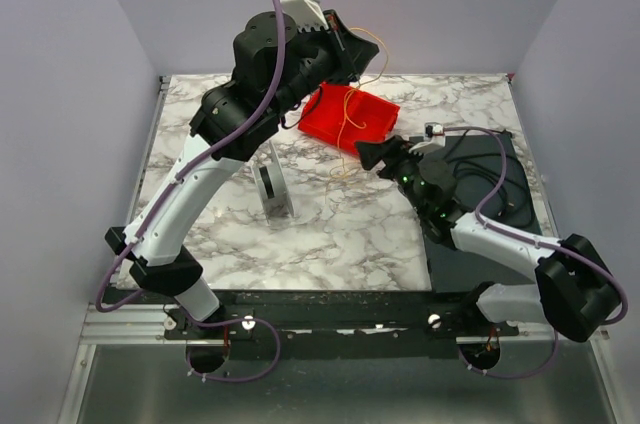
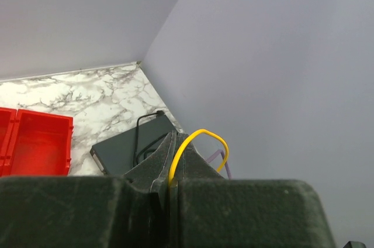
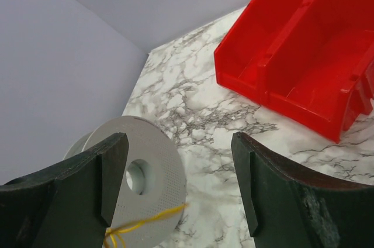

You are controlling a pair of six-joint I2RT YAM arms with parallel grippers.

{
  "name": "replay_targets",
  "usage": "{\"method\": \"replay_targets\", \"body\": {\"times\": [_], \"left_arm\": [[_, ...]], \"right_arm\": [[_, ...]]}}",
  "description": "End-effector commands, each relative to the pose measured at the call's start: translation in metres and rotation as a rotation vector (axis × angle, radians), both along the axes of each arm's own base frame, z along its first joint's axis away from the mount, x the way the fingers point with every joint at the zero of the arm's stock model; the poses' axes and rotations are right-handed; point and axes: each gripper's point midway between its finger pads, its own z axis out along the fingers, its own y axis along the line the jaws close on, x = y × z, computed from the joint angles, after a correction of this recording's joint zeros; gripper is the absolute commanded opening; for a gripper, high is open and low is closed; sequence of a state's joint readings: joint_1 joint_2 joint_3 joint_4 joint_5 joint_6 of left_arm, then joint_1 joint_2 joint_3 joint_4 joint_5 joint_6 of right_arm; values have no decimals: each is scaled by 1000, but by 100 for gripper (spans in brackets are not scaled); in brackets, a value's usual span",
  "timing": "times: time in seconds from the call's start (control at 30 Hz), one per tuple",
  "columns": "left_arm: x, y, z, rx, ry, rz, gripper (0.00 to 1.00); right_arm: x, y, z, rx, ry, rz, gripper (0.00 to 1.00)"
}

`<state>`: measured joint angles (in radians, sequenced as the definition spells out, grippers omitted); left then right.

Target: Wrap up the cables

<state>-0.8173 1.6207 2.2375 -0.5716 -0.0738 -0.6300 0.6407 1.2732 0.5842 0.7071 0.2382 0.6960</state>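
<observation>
The cables are thin yellow wire [image 1: 347,134]. From my raised left gripper [image 1: 345,44] the wire loops out, then hangs down across the red bin [image 1: 350,114] to the table. In the left wrist view that gripper [image 2: 173,143] is shut on the wire, and a yellow loop [image 2: 201,134] arches out past its tips. My right gripper [image 1: 370,154] is held well above the table, near the bin. It stands open [image 3: 181,183], nothing between its fingers. A grey spool [image 3: 152,178] stands just beyond its left finger, with yellow strands [image 3: 140,221] across its lower face.
The grey spool [image 1: 272,184] stands on edge mid-table. A dark pad [image 1: 490,194] with a thicker black cord [image 1: 470,164] lies at the right. The pad [image 2: 123,148] and bin [image 2: 35,143] show far below the left wrist. Walls close the back and sides.
</observation>
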Motion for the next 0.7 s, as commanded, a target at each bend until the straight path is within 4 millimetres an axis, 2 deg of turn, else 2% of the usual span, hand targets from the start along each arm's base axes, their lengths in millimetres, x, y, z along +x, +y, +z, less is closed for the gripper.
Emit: {"method": "replay_targets", "body": {"times": [0.0,0.07,0.2,0.33,0.47,0.57,0.67], "left_arm": [[2,14,14,-43,-7,63,0],[3,17,15,-55,-5,79,0],[2,19,16,-74,-3,85,0],[2,17,13,-76,6,89,0],[5,18,14,-85,9,119,0],[8,21,19,-92,12,144,0],[10,24,25,-107,8,164,0]], "right_arm": [[-15,11,7,44,-10,89,79],[-21,8,-1,46,15,94,80],[-27,-14,-15,12,46,14,83],[-26,-27,1,-4,28,-11,85],[-18,-48,1,17,62,-61,87],[-24,-51,-9,30,77,-35,86],[-36,-44,-17,34,50,39,87]]}}
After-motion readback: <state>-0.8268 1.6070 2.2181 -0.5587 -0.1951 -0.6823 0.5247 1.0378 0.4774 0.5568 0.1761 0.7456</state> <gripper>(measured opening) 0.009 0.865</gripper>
